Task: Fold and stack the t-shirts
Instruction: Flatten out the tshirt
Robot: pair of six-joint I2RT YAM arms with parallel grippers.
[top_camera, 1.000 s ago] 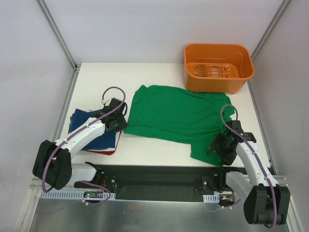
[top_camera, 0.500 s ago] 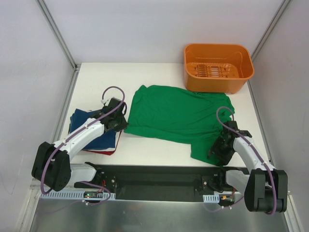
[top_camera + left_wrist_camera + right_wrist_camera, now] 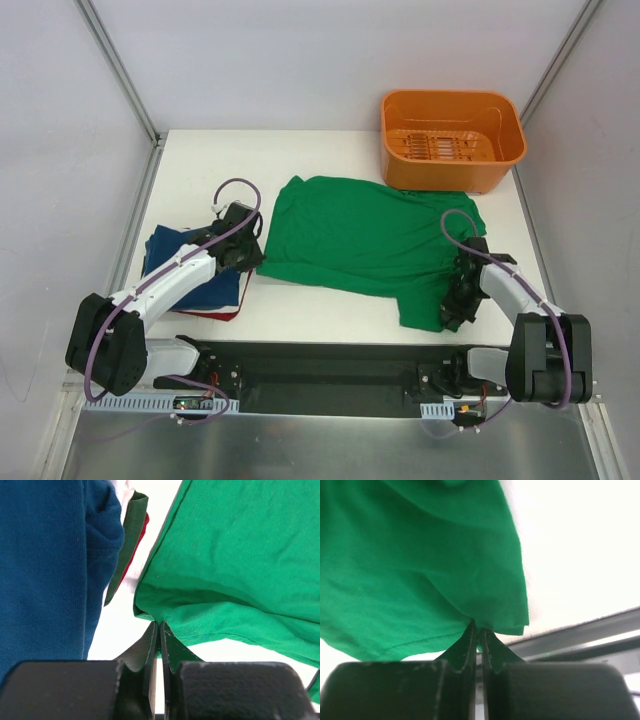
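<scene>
A bright green t-shirt [image 3: 365, 238] lies spread across the middle of the table. My left gripper [image 3: 258, 258] is shut on its near left corner [image 3: 150, 614]. My right gripper [image 3: 456, 300] is shut on the shirt's near right hem [image 3: 485, 622], close to the table's front edge. To the left lies a pile of folded t-shirts with a navy blue one [image 3: 175, 250] on top. A red edge [image 3: 212, 313] shows beneath it, and a dark green edge [image 3: 131, 535] appears in the left wrist view.
An orange plastic basket [image 3: 452, 140] stands at the back right corner. The metal rail [image 3: 330, 370] holding the arm bases runs along the front edge. Grey walls close in the left and right sides.
The right gripper has slid inward along the green shirt's near right part and closed on its hem. The left arm has not moved.
</scene>
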